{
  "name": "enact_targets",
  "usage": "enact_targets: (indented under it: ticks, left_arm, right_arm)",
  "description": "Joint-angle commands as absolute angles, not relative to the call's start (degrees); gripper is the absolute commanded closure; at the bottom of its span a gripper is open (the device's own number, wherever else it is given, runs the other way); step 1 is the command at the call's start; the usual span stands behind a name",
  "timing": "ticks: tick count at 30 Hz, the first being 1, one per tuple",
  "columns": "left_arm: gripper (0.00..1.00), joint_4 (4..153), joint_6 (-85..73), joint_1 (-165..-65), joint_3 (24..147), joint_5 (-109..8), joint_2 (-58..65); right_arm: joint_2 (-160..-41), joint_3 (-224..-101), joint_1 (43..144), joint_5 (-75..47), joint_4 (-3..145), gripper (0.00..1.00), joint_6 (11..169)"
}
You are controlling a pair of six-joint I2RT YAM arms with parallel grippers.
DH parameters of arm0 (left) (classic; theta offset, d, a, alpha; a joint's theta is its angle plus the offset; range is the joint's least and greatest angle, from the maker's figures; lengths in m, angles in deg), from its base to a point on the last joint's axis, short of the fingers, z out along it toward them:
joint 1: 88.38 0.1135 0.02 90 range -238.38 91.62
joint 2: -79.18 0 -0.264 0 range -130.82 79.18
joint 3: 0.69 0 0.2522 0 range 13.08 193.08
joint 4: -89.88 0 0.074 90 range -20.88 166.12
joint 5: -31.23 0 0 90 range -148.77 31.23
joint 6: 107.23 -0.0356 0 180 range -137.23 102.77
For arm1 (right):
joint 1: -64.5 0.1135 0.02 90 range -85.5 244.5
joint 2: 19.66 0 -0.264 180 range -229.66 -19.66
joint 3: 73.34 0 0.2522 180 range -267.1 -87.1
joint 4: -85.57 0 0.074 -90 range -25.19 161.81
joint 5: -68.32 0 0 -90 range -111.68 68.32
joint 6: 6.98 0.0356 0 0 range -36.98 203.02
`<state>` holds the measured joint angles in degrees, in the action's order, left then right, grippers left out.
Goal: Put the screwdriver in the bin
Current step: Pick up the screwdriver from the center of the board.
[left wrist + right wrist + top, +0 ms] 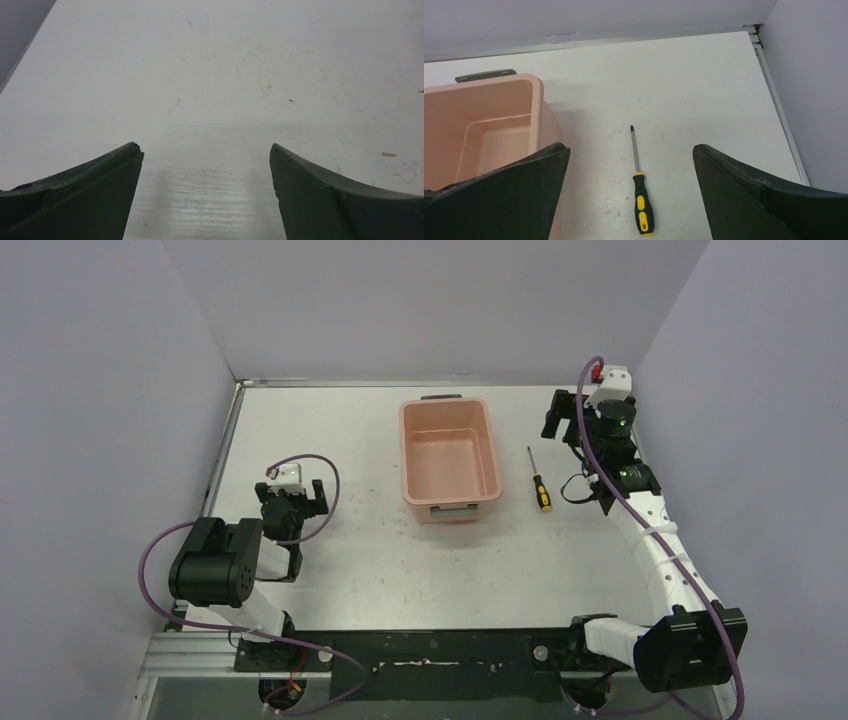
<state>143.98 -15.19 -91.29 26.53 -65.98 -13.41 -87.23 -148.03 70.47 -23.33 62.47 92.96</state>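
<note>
1. Top external view
   - Step in hand: approach. The screwdriver (539, 481) lies flat on the table (380, 570), just right of the bin (404, 455) and apart from it, tip toward the far side, handle toward the near side.
   - The bin appears to hold nothing.
   - The right gripper (560, 418) hangs right of and beyond the screwdriver, touching nothing.
   - The left gripper (291, 498) sits well left of the bin, away from both items.

2. Left wrist view
   - The left gripper (206, 147) has its jaws wide apart over bare table (225, 75). It holds and touches nothing. No task item is visible.

3. Right wrist view
   - The right gripper (630, 150) has its jaws wide apart and empty, above the table.
   - The screwdriver (638, 181) lies between the jaws; the bin (540, 107) is at left.
   - Next move, by judgement: descend and close across the black-and-yellow handle. The tool is slim and lies flat, so the fingertips must reach almost to the table surface.
</note>
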Motion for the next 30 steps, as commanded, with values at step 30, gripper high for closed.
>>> enact_targets:
  ticks: [30]
  left_arm:
    - [0.03,145.7,-15.7,-91.4,27.6,-65.6,-13.1]
  right_arm:
    - [-110.4,-152.3,70.1,-20.6,50.7,0.02,92.0]
